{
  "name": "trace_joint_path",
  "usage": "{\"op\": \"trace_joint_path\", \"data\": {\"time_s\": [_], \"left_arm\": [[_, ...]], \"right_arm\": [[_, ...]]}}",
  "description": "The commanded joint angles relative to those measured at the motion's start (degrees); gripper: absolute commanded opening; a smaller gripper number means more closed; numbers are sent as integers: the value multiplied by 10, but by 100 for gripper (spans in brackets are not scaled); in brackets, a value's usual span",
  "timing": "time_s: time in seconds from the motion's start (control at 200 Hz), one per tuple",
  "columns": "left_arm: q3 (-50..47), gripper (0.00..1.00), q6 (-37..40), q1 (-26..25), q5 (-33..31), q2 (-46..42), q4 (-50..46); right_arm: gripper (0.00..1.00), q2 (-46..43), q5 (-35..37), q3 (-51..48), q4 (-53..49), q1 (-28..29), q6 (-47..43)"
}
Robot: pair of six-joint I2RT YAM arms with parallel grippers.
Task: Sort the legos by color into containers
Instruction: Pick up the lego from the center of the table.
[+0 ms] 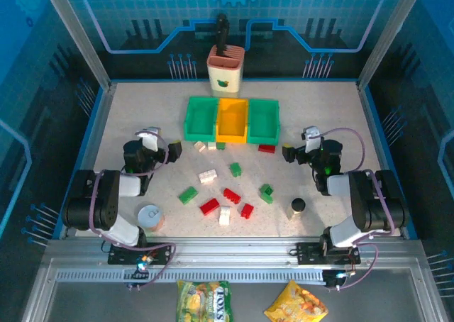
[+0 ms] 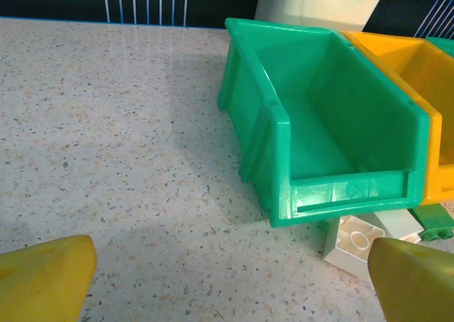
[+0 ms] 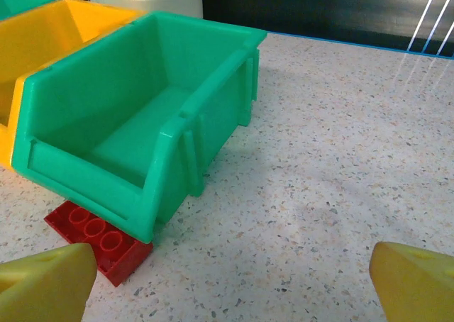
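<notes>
Left gripper [image 1: 172, 150] released, yellow fingers [image 2: 46, 276] spread wide, nothing between them, facing the left green bin [image 1: 188, 123]. Right gripper [image 1: 289, 152] likewise spread wide and holding nothing, facing the right green bin [image 1: 264, 139]. The yellow-orange bin [image 1: 232, 139] sits between the two green ones, all three touching in a row. The legos [image 1: 231, 195] all lie on the table [image 1: 340, 116]. A white brick [image 2: 355, 240] and a green brick [image 2: 434, 219] are at the left bin's front. A red brick [image 3: 96, 237] is tucked against the right bin's front lip. The rest are scattered mid-table between the arms. Silver-topped tin [image 1: 150, 215] near left arm base, black-capped bottle [image 1: 297, 207] near right.
</notes>
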Motion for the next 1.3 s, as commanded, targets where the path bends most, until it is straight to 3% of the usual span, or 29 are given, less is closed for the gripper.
{"op": "trace_joint_path", "data": {"time_s": [0.0,1.041,1.291], "left_arm": [[-7,99,13,4,21,4,23],[-7,99,14,4,21,4,23],[-9,99,7,3,-7,3,27]], "right_arm": [[100,1,-17,-3,25,-5,-7],[100,2,-24,-3,25,-9,-2],[100,1,-26,-5,28,-9,-1]]}}
